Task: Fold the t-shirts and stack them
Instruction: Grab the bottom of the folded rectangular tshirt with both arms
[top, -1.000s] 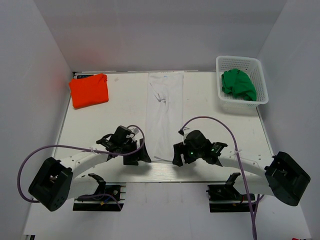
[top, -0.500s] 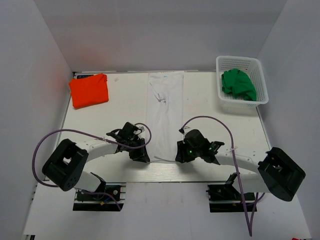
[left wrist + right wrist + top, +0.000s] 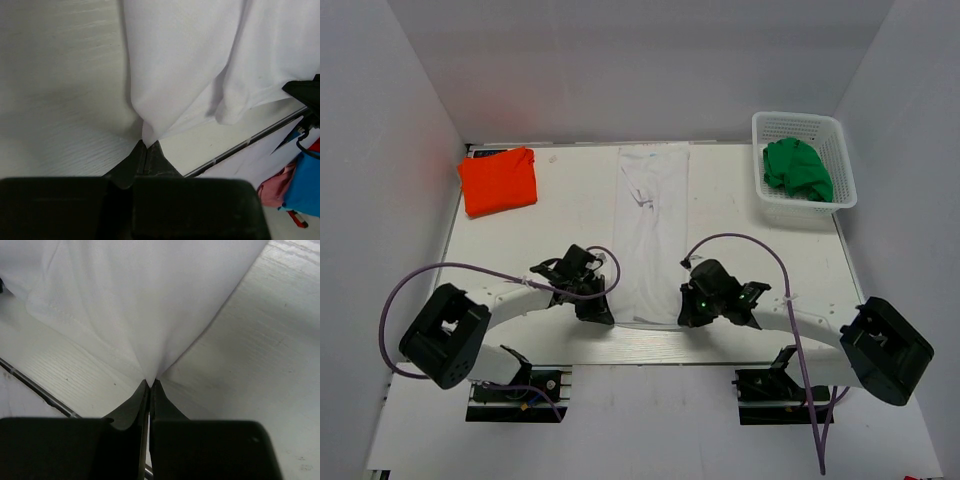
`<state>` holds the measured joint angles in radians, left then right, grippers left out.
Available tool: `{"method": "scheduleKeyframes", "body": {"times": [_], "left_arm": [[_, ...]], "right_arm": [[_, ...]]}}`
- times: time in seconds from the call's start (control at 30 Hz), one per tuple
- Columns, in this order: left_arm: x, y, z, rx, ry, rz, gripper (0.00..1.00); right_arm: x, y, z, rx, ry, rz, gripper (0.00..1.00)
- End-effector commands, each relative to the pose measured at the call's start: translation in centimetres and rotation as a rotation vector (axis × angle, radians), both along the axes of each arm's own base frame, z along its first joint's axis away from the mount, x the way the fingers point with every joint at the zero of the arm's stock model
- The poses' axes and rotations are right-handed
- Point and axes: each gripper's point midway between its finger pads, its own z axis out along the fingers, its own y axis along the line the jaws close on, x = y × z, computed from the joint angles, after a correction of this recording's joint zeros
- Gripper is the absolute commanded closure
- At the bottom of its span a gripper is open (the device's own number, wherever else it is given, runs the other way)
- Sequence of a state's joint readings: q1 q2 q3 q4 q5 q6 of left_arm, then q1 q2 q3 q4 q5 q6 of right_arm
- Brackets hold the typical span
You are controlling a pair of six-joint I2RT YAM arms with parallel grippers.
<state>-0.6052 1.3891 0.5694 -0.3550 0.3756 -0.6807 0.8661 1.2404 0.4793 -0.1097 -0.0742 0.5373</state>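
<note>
The white t-shirt [image 3: 650,225] lies as a long narrow strip down the middle of the table. My left gripper [image 3: 601,312] is shut on its near left corner, and the pinched cloth shows in the left wrist view [image 3: 148,136]. My right gripper [image 3: 687,314] is shut on its near right corner, seen in the right wrist view [image 3: 151,375]. Both corners are lifted a little off the table. The orange t-shirt [image 3: 498,181] lies folded at the far left. The green t-shirt [image 3: 798,169] sits crumpled in the basket.
The white lattice basket [image 3: 839,140] stands at the far right corner. The table's near edge [image 3: 650,345] runs just on the near side of both grippers. White walls close in the left, right and far sides.
Both grippers have closed in on the near corners of the white t-shirt and pinched them. The shirt's near hem has stayed close to the table edge.
</note>
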Motion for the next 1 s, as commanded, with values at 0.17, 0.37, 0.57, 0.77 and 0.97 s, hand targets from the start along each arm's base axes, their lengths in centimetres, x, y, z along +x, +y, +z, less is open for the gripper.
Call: {"method": "scheduleKeyframes", "body": {"times": [0.17, 0.37, 0.57, 0.77, 0.97], "left_arm": [[4.5, -0.7, 5.8, -0.024, -0.233, 0.054, 1.0], [9.0, -1.6, 7.5, -0.011, -0.327, 0.118, 1.0], [15.1, -2.6, 10.7, 0.034, -0.468, 0.213, 1.0], [21.0, -1.7, 13.4, 0.145, -0.569, 0.304, 1.0], [24.4, -2.4, 13.6, 0.165, -0.586, 0.303, 1.0]], "right_arm": [[4.3, 1.1, 4.4, -0.036, -0.153, -0.046, 1.0], [8.8, 0.9, 5.7, -0.133, -0.238, -0.143, 1.0], [14.6, 1.3, 8.6, -0.149, -0.343, -0.247, 1.0], [19.6, 1.7, 12.1, -0.126, -0.438, -0.278, 1.0], [22.8, 1.7, 12.8, -0.121, -0.438, -0.286, 1.0]]}}
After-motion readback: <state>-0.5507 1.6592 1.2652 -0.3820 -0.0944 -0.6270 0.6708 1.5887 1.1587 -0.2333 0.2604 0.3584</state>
